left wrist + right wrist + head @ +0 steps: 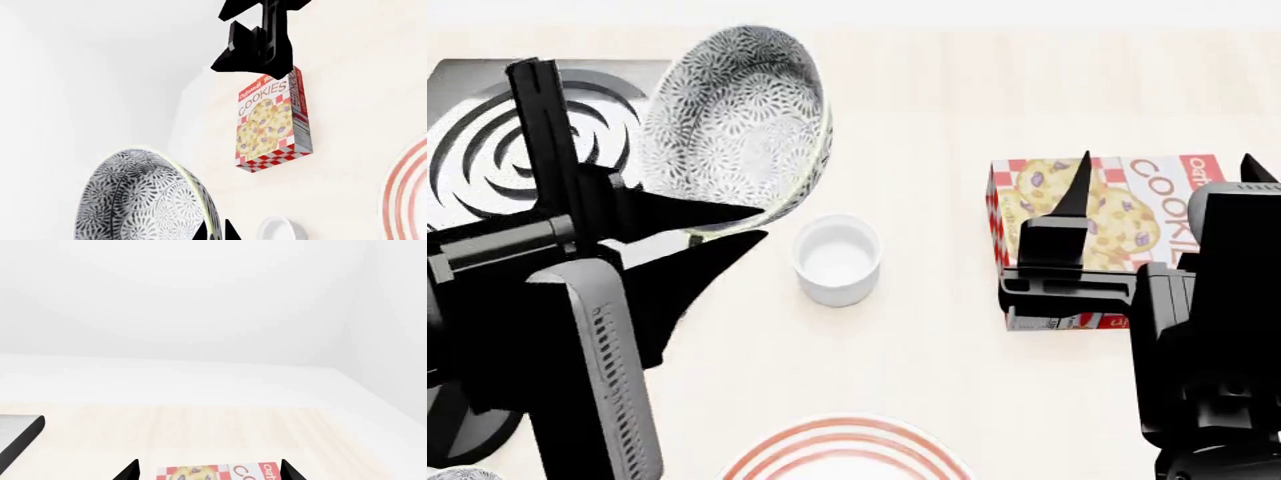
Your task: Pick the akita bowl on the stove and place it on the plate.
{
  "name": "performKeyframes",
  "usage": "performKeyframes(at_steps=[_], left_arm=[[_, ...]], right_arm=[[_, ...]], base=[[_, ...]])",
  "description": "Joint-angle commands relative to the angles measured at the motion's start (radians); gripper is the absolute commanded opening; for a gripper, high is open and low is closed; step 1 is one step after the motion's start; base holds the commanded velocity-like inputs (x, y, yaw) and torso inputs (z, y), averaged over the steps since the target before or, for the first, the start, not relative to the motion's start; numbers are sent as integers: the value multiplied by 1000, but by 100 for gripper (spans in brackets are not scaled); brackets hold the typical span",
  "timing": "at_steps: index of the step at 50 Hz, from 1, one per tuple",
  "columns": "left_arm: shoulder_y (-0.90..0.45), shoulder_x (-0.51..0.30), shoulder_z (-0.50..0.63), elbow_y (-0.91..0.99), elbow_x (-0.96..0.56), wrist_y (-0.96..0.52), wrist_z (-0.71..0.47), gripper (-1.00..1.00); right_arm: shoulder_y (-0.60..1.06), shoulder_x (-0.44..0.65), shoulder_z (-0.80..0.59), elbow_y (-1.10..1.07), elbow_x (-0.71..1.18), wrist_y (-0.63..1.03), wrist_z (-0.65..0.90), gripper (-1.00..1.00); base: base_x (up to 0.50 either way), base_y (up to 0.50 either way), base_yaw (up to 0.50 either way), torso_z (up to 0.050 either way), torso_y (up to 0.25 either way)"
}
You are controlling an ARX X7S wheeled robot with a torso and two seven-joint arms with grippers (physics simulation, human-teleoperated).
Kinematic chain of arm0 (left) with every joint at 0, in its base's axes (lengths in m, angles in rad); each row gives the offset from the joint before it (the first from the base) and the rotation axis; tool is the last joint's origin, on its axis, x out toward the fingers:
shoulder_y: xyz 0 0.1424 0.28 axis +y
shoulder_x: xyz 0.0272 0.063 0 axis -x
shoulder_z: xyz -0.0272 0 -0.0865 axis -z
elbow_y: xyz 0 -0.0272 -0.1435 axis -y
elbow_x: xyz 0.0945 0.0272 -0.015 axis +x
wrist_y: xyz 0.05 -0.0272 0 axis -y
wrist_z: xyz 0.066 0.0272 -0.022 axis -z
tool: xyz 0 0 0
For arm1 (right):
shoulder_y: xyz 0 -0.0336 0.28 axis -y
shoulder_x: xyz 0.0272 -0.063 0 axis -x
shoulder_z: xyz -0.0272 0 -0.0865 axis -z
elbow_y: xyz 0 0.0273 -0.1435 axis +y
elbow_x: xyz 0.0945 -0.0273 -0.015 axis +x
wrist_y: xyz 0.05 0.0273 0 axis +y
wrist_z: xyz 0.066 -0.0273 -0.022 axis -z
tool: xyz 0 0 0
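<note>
The akita bowl (734,115) hangs tilted in the air, just right of the stove (481,110), a grey slab with silvery ring burner. My left gripper (714,228) is shut on the bowl's rim. In the left wrist view the two fingertips pinch the rim of the akita bowl (137,197), with the left gripper (215,232) at the frame's edge. The plate (843,455), white with red rings, lies at the near table edge and also shows as the plate (408,192). My right gripper (1165,170) stands open above the cookie box, holding nothing.
A small plain white cup (837,258) stands between the bowl and the plate. A cookies box (1094,225) lies flat at the right, under the right gripper (209,471). The stove's corner (17,435) shows in the right wrist view. A white wall backs the table.
</note>
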Motion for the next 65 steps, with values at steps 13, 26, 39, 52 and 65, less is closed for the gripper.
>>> performKeyframes(at_steps=[13,26,39,52,65], left_arm=[[-11,-69,146,153,71,27,148,-100],[-14,-81,267,191,165,34,222,-100],[-18,-80,361,255,250,2,267,-100],[-30,-41,395,262,295,-11,276,-100],[-3,-3,441,264,338,-40,259,-100]], right_arm=[[0,4,-2,2,7,-3,6,100],[-2,7,-4,2,10,-7,8,100],[-1,9,-4,3,15,-9,12,100],[1,10,-5,2,20,-8,16,100],[-2,13,-7,5,21,-15,17,100]], base=[[0,0,0,0,1],[0,0,0,0,0],[0,0,0,0,1],[0,0,0,0,0],[0,0,0,0,1]])
